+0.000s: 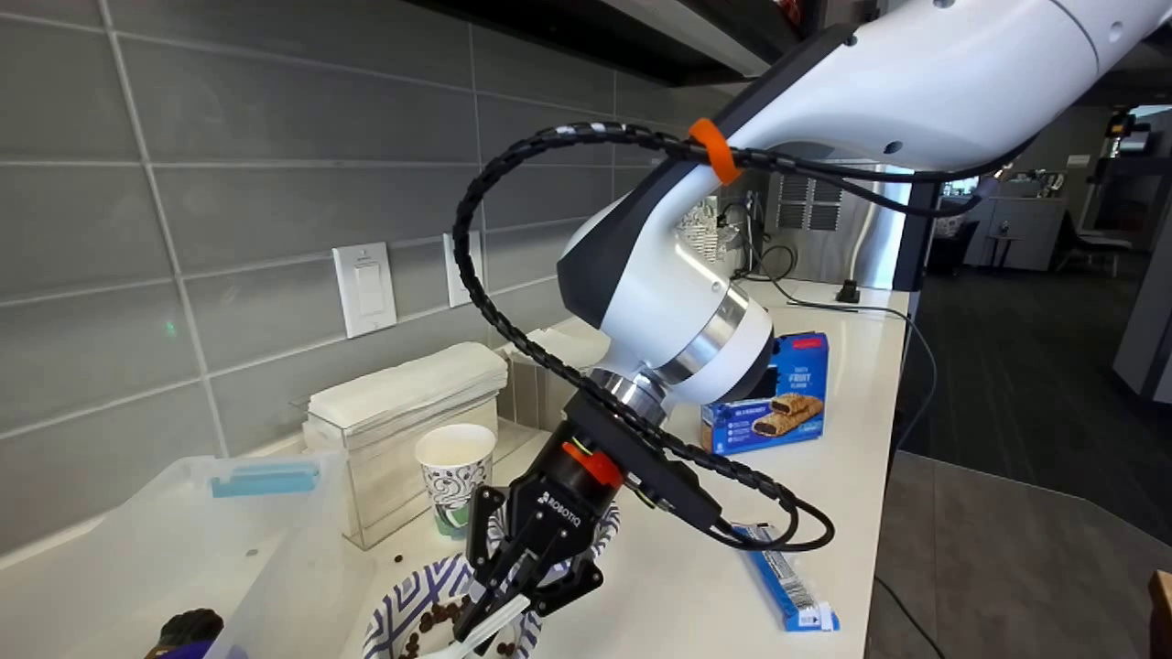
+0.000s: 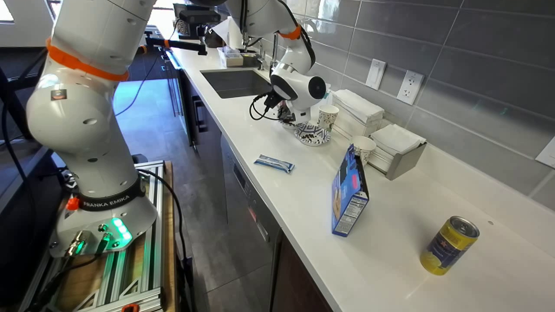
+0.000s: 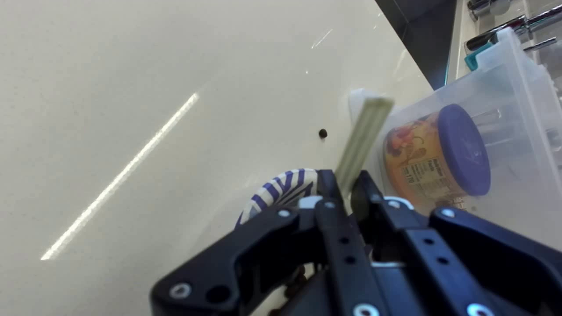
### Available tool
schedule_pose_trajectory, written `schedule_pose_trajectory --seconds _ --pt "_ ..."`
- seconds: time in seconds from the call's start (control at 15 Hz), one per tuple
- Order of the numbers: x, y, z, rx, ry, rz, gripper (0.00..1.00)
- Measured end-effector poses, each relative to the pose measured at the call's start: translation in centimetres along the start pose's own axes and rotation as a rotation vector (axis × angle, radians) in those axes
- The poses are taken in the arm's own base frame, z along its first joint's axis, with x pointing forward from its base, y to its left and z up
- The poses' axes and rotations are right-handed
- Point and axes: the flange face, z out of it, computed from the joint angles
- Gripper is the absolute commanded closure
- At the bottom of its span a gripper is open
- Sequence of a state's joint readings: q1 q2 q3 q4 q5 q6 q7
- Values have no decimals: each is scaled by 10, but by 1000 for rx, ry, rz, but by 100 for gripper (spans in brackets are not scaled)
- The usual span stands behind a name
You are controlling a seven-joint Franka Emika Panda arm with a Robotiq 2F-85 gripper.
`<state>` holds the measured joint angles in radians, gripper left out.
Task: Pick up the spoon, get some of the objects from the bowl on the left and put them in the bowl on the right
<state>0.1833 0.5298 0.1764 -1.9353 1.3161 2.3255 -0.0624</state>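
My fingers [image 3: 328,188] pinch the spoon [image 3: 363,142]; I should slide it shallowly beneath the dark pieces [image 1: 440,612], then lift level.

In an exterior view, ROBOTIQ could be read in white letters on the black pincer [image 1: 481,628], and FRUIT on the blue box [image 1: 771,401]. In an exterior view, FRANKA EMIKA was printed on the black band [image 2: 109,200] around the robot base [image 2: 95,221]. In the wrist view, "Nutrition Facts" and the number 170 were carried by the canister [image 3: 423,158]. The lettering on the yellow can [image 2: 449,245] was too small to be read.
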Motion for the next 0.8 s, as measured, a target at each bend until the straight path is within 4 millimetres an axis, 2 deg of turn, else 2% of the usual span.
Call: schedule_pose_trajectory --seconds 0.47,0.8 --pt "-6 4 9 18 -73 20 97" --pt "-3 11 10 12 -76 31 97"
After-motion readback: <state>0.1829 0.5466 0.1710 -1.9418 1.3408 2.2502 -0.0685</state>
